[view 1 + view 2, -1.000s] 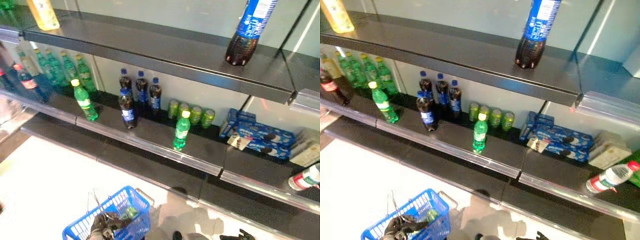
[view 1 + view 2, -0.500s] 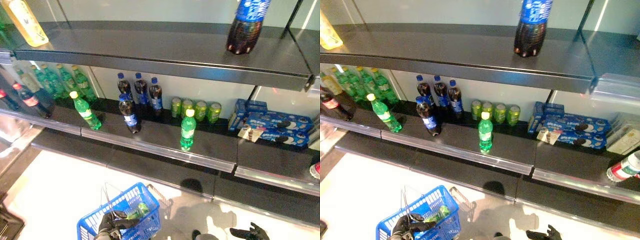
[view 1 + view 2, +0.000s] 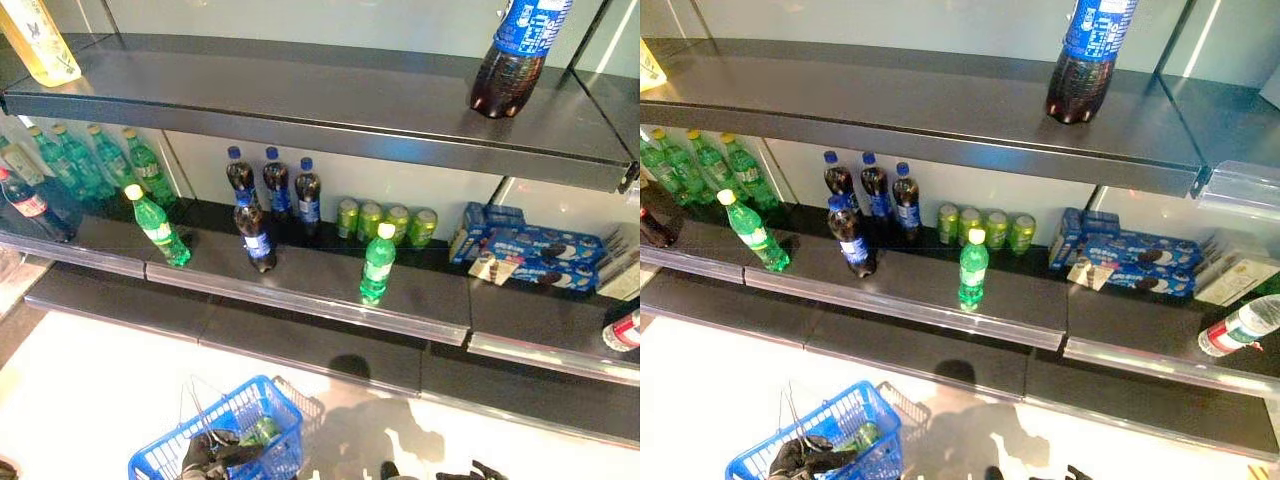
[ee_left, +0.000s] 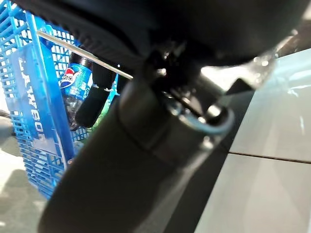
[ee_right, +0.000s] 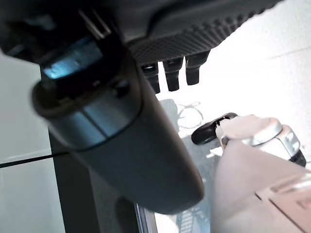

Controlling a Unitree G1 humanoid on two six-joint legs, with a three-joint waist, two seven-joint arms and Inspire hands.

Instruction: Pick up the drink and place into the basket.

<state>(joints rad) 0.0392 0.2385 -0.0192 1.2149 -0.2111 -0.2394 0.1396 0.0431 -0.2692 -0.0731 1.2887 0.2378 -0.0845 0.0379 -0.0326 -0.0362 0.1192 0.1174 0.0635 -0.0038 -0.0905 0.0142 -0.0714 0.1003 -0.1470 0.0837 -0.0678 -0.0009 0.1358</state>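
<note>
- We are gripping the blue basket's (image 3: 160, 455) wire handle in our left hand (image 3: 212, 452), fingers curled round it.
- We are hanging our right hand (image 3: 462, 473) low, right of the basket, fingers straight and holding nothing.
- We are eyeing the green bottle (image 3: 377, 265): upright on the shelf (image 3: 300, 280), up and right of the basket, nearer our right hand.

Bright overhead light glares off the pale floor (image 3: 90, 380) and streaks the dark shelves (image 3: 300, 95). Both wrist views are blurred, their dark foregrounds unfocused.
</note>
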